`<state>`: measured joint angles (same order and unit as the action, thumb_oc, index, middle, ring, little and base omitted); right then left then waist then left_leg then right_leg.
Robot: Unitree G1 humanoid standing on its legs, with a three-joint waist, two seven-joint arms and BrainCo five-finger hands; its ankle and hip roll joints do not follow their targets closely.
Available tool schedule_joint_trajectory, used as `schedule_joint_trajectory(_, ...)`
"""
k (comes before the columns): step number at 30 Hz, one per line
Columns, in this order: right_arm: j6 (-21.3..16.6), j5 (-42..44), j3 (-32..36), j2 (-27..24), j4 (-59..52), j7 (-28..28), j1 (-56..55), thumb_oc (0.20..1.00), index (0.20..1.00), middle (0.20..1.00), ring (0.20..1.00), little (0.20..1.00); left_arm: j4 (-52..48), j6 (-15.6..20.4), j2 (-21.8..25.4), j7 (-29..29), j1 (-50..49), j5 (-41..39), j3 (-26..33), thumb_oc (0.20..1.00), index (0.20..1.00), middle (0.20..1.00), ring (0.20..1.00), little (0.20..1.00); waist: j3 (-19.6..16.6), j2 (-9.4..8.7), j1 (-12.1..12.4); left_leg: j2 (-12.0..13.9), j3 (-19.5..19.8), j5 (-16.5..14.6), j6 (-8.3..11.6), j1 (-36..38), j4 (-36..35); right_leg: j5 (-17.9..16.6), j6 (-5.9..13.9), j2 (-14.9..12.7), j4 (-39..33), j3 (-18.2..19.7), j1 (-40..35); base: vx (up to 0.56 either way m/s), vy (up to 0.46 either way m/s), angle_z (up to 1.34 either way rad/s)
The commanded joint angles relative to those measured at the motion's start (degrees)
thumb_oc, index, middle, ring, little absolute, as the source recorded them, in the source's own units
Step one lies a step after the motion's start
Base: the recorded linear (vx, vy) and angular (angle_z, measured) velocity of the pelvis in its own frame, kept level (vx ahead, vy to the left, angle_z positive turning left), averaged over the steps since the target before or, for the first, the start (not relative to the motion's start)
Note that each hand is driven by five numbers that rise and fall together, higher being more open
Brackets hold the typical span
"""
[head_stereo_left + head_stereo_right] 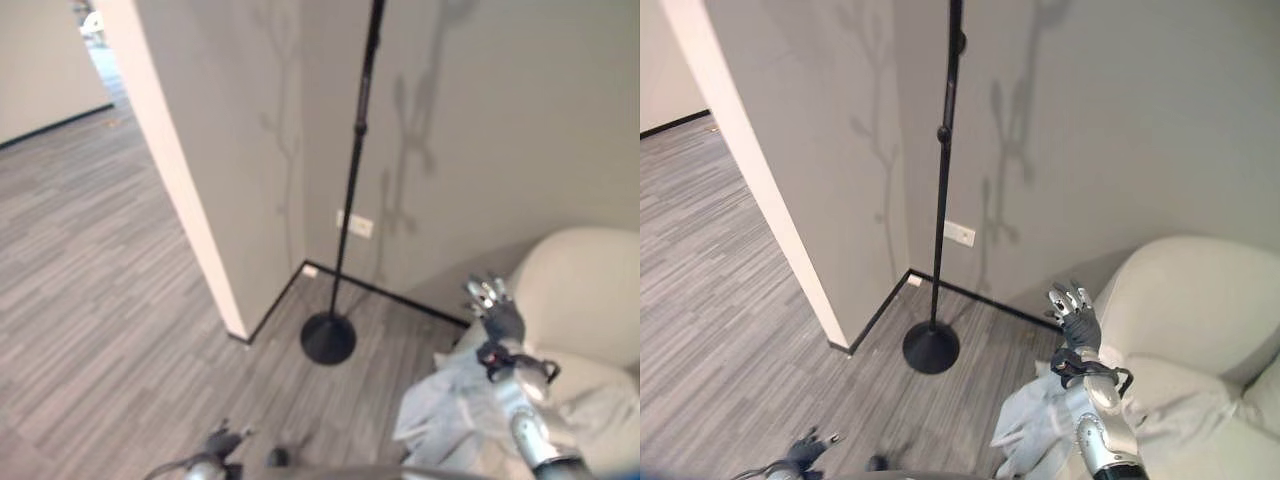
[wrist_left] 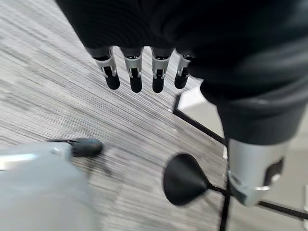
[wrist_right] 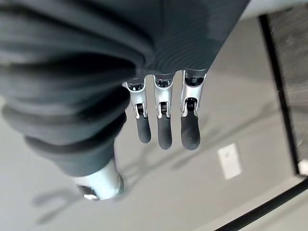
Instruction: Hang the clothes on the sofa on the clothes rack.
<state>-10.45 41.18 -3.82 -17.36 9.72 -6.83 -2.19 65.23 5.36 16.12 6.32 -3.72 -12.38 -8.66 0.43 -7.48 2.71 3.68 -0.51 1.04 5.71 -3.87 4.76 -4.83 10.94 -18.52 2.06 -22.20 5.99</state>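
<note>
A black clothes rack stands in the wall corner, its thin pole [image 1: 353, 160] rising from a round base [image 1: 328, 338] on the floor. To its right is a cream sofa [image 1: 585, 285]. A pale grey garment [image 1: 440, 410] lies crumpled over the sofa's near left edge. My right hand [image 1: 497, 308] is raised just above the garment's far side, open, fingers straight and holding nothing. My left hand [image 1: 218, 443] hangs low over the floor at the lower left, open and empty. The left wrist view shows the rack base [image 2: 182, 180] beyond its fingers [image 2: 135, 79].
A partition wall ends in a pale corner edge [image 1: 185, 190] left of the rack. A white wall outlet [image 1: 360, 226] sits behind the pole. Grey striped flooring [image 1: 90, 270] stretches to the left, toward an open passage.
</note>
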Motion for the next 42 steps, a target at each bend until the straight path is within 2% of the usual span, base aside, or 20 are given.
schedule_joint_trajectory(1,-1.7,0.1,0.8,-2.6,-3.4,-0.6,6.2,0.200,0.200,0.200,0.200,0.200,-7.2,2.5,0.3,-0.7,3.7,-1.2,0.7,1.000,1.000,1.000,1.000,1.000,3.6,2.71,1.6,1.5,-0.3,-3.7,-1.28,9.4,-9.8,-7.2,4.06,-4.0,-0.7,1.6,-4.8,0.03,0.022,-0.33)
schedule_joint_trajectory(3,-0.6,-3.8,1.0,-3.6,-4.2,-1.2,6.3,0.200,0.200,0.200,0.200,0.200,-8.9,2.6,0.7,-1.0,3.6,-1.9,0.8,1.000,1.000,1.000,1.000,1.000,3.2,2.65,1.7,1.4,-0.4,-3.9,-1.39,9.9,-9.8,-7.1,4.06,-4.0,-0.6,1.7,-5.1,0.02,0.017,0.03)
schedule_joint_trajectory(4,0.1,-6.6,1.3,-4.0,-4.8,-1.4,5.9,1.000,1.000,1.000,1.000,1.000,-9.5,2.7,0.9,-1.0,3.5,-2.3,1.2,1.000,1.000,1.000,1.000,1.000,3.2,2.59,1.7,1.4,-0.5,-4.0,-1.40,10.1,-9.8,-7.0,4.06,-4.0,-0.5,1.5,-5.4,0.02,0.013,0.41)
schedule_joint_trajectory(6,2.1,-15.5,1.9,-5.4,-5.3,-2.5,4.3,1.000,1.000,1.000,1.000,1.000,-11.3,2.8,1.0,-1.2,3.2,-2.9,1.9,1.000,1.000,1.000,1.000,1.000,3.1,2.63,1.6,1.3,-0.6,-4.1,-1.48,10.6,-9.8,-7.0,4.06,-4.2,-0.3,1.5,-5.7,0.02,0.010,0.25)
schedule_joint_trajectory(7,2.1,-15.6,2.0,-5.3,-5.3,-2.5,4.2,1.000,1.000,1.000,1.000,1.000,-11.3,2.8,1.0,-1.2,3.2,-2.9,1.9,1.000,1.000,1.000,1.000,1.000,3.2,2.64,1.6,1.3,-0.6,-4.2,-1.48,10.6,-9.8,-7.0,4.06,-4.2,-0.3,1.5,-5.8,0.03,0.011,-0.16)
schedule_joint_trajectory(8,6.0,-33.9,3.6,-8.9,-4.1,-4.3,1.8,1.000,1.000,1.000,1.000,1.000,-13.7,3.2,1.0,-1.6,2.3,-3.1,3.0,1.000,1.000,1.000,1.000,1.000,3.4,2.96,1.6,1.3,-0.6,-4.4,-1.61,10.9,-9.8,-7.1,4.06,-4.1,-0.4,1.4,-6.2,0.03,0.003,-0.28)
schedule_joint_trajectory(10,9.2,-51.9,5.9,-12.4,-2.5,-7.9,-1.4,1.000,1.000,1.000,1.000,1.000,-16.1,4.0,0.8,-1.1,1.2,-2.5,4.0,1.000,1.000,1.000,1.000,1.000,3.7,3.42,1.4,1.2,-0.5,-4.5,-1.80,11.0,-9.8,-7.0,4.06,-4.1,-0.6,1.1,-6.4,0.03,0.008,-0.02)
schedule_joint_trajectory(12,11.0,-64.2,8.5,-14.4,1.5,-11.0,-6.1,1.000,1.000,1.000,1.000,1.000,-16.9,4.9,0.3,-0.8,-0.2,-1.9,5.1,1.000,1.000,1.000,1.000,1.000,4.3,4.02,1.1,1.4,-0.4,-4.8,-1.84,11.1,-9.8,-6.7,4.06,-3.9,-0.6,0.8,-6.7,0.01,0.004,0.23)
schedule_joint_trajectory(15,11.4,-63.8,10.8,-13.6,9.0,-13.9,-7.3,1.000,1.000,1.000,1.000,1.000,-17.4,5.3,0.5,-1.0,-1.2,-2.6,5.6,1.000,1.000,1.000,1.000,1.000,4.9,4.03,0.4,1.0,0.0,-4.6,-2.05,10.6,-9.8,-6.8,4.06,-4.2,-0.8,0.9,-6.5,-0.01,-0.006,-0.05)
schedule_joint_trajectory(18,10.8,-66.3,9.4,-14.8,14.2,-14.2,-7.4,1.000,1.000,1.000,1.000,1.000,-17.2,5.4,0.6,-1.7,-1.8,-3.2,6.0,1.000,1.000,1.000,1.000,1.000,5.8,4.28,0.1,1.0,-0.1,-4.5,-2.02,10.5,-9.8,-6.8,4.06,-4.2,-0.9,1.1,-6.2,-0.02,-0.008,-0.16)
schedule_joint_trajectory(19,10.7,-70.0,7.1,-15.8,18.9,-14.0,-6.8,1.000,1.000,1.000,1.000,1.000,-16.9,5.7,0.5,-2.1,-2.0,-3.2,6.2,1.000,1.000,1.000,1.000,1.000,6.5,4.40,0.0,1.0,-0.4,-4.6,-1.92,10.5,-9.8,-6.8,4.06,-4.2,-1.1,1.4,-6.1,-0.01,-0.018,-0.10)
schedule_joint_trajectory(22,10.5,-71.3,4.5,-16.5,24.1,-15.2,-5.1,1.000,1.000,1.000,1.000,1.000,-17.3,6.2,0.5,-1.9,-1.7,-3.7,5.5,1.000,1.000,1.000,1.000,1.000,7.3,4.53,-0.1,1.0,-0.6,-4.5,-1.79,10.5,-9.8,-7.0,4.06,-4.2,-1.3,1.5,-5.9,-0.03,-0.021,-0.09)
schedule_joint_trajectory(28,9.8,-76.2,-10.2,-19.5,39.9,-15.3,4.2,1.000,1.000,1.000,1.000,1.000,-20.1,8.5,2.4,-0.4,1.1,-1.9,-0.7,1.000,1.000,1.000,1.000,1.000,12.9,6.00,0.1,1.5,-0.9,-3.0,-0.82,8.2,-9.8,-8.2,4.06,-3.9,-2.7,2.7,-3.3,-0.10,-0.036,-0.06)
schedule_joint_trajectory(29,9.8,-76.2,-10.4,-19.5,40.2,-15.4,4.5,1.000,1.000,1.000,1.000,1.000,-20.0,8.5,2.4,-0.4,1.1,-1.9,-0.6,1.000,1.000,1.000,1.000,1.000,13.0,6.00,0.1,1.5,-1.0,-3.0,-0.81,8.2,-9.8,-8.2,4.06,-3.9,-2.6,2.7,-3.2,-0.15,-0.048,-0.08)
schedule_joint_trajectory(31,12.6,-83.4,-17.4,-21.3,46.4,-18.9,10.1,1.000,1.000,1.000,1.000,1.000,-21.4,10.1,3.1,2.3,3.3,-0.1,-3.8,1.000,1.000,1.000,1.000,1.000,16.6,7.39,0.5,2.1,-1.2,-2.7,0.00,4.9,-7.2,-8.7,3.96,-3.8,-3.0,3.7,-1.0,-0.17,-0.079,-0.05)
schedule_joint_trajectory(33,13.8,-84.6,-18.4,-21.4,47.8,-20.9,11.5,1.000,1.000,1.000,1.000,1.000,-21.8,10.4,3.0,3.4,3.8,0.1,-4.5,1.000,1.000,1.000,1.000,1.000,17.0,7.62,0.3,2.0,-1.2,-2.5,0.11,3.3,-6.2,-9.0,3.91,-4.0,-3.1,4.0,0.1,-0.10,-0.046,-0.04)
schedule_joint_trajectory(34,16.1,-87.2,-20.7,-21.7,51.0,-24.1,14.4,1.000,1.000,1.000,1.000,1.000,-21.8,11.0,3.2,5.8,5.5,1.2,-6.4,1.000,1.000,1.000,1.000,1.000,18.0,8.26,0.4,2.4,-1.0,-1.9,0.62,0.7,-5.1,-9.2,3.69,-4.0,-3.3,4.3,1.7,-0.09,-0.070,-0.03)
schedule_joint_trajectory(39,19.4,-89.1,-23.5,-24.8,53.8,-29.4,19.7,1.000,1.000,1.000,1.000,1.000,-22.8,11.6,3.8,9.7,8.8,3.9,-8.9,1.000,1.000,1.000,1.000,1.000,19.1,9.24,0.0,3.5,-0.4,-0.5,1.57,-3.6,-4.0,-8.9,3.31,-3.8,-2.2,5.0,5.9,-0.07,-0.090,-0.01)
schedule_joint_trajectory(40,21.4,-90.7,-24.5,-26.4,54.4,-32.3,21.1,1.000,1.000,1.000,1.000,1.000,-22.5,11.5,4.4,11.9,10.2,7.1,-10.6,1.000,1.000,1.000,1.000,1.000,19.9,9.48,-0.3,4.0,-0.1,0.1,1.94,-4.5,-4.1,-8.2,3.02,-3.5,-0.9,5.2,7.3,-0.04,-0.104,-0.07)
schedule_joint_trajectory(42,22.2,-90.4,-23.9,-26.8,54.8,-34.7,21.9,1.000,1.000,1.000,1.000,1.000,-21.7,11.4,4.4,13.3,11.2,9.9,-11.7,1.000,1.000,1.000,1.000,1.000,20.5,9.72,-0.7,4.6,0.0,0.5,2.14,-5.1,-4.2,-7.6,2.80,-3.4,0.2,5.4,8.5,-0.03,-0.104,-0.06)
